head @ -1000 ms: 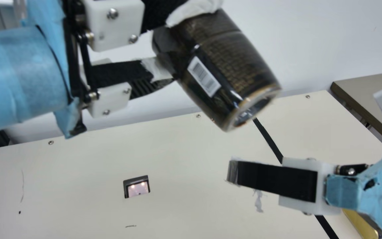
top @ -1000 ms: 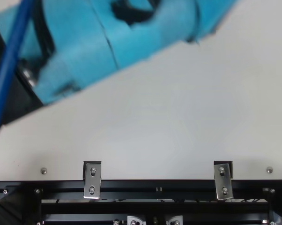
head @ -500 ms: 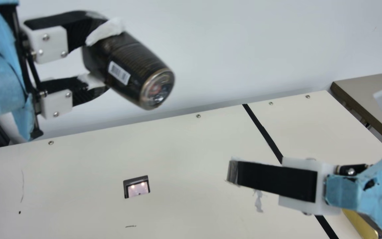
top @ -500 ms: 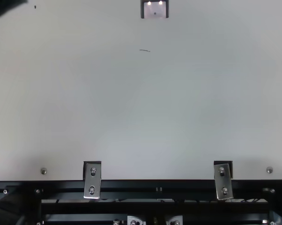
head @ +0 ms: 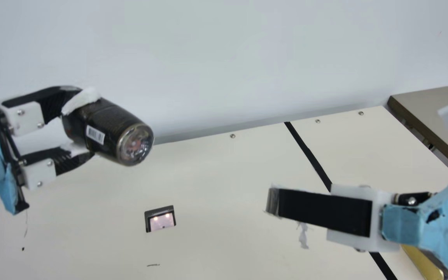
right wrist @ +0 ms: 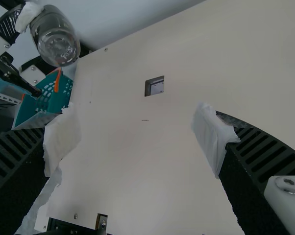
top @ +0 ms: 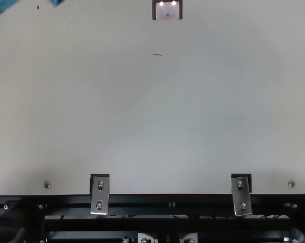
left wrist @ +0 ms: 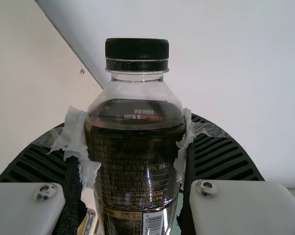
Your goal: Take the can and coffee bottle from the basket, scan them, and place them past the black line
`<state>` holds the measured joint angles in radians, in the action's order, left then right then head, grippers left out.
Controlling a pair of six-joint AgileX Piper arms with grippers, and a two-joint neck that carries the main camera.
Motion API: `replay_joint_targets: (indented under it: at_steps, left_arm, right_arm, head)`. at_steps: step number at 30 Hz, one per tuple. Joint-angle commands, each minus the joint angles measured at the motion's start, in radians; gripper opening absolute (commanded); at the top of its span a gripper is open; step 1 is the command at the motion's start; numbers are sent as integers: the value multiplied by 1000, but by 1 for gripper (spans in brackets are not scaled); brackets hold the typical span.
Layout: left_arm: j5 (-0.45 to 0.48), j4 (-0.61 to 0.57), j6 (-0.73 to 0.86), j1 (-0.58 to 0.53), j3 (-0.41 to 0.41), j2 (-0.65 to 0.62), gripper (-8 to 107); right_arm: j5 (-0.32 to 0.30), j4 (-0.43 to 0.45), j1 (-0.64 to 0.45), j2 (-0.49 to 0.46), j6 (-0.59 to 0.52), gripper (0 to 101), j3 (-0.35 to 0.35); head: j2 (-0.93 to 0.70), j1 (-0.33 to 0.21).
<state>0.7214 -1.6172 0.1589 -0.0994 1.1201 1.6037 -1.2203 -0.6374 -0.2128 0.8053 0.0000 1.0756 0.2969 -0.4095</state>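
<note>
Dial laid on the main view's middle. Nearest, at 4 o'clock: right gripper (right wrist: 137, 138), spread wide in its wrist view, nothing held. Farther out, at 9 o'clock: coffee bottle (head: 109, 130), held in the air and tilted, base aimed toward 4; clamped around its body by the left gripper (head: 87, 123), whose fingers are parted only by the bottle's width. Clear plastic, dark liquid below the shoulder; judged fairly full, so moderately heavy, slightly yielding under squeeze, slick on the smooth wrap, unlikely to break. Grip best kept on the mid-body, square to the axis, barcode uncovered; a twist under swinging weight is to be guarded against. Wrap dark, with rows of fine pale print, left untranscribed; a white barcode patch (head: 95, 134) is borne near the base. Scanning is judged to come next, at the lit scanner window (head: 162, 222), 7 o'clock, set in the table (head: 224, 175). Black line (head: 313, 161) run from between 2 and 3 down to 4. Beyond it, at 4, a gold object (head: 422, 262), partly hidden; whether it is the can cannot be told. Past the table edge, teal basket (right wrist: 49, 104), in the right wrist view.
</note>
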Motion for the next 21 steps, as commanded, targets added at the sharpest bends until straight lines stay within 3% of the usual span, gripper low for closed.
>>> replay_joint_targets:
  at_steps: [1,10,11,21]
  left_arm:
    - [31,-24,18,16,-55,-17,10]
    - [136,-53,54,65,-212,-108,10]
    - [121,-54,53,62,-183,-100,10]
    - [136,-47,47,64,-208,-108,10]
  right_arm:
    - [0,0,0,0,0,101,0]
    - [0,0,0,0,0,101,0]
    - [0,0,0,0,0,101,0]
    - [0,0,0,0,0,101,0]
  head:
    - [6,-27]
    - [6,-27]
    - [6,-27]
    - [6,-27]
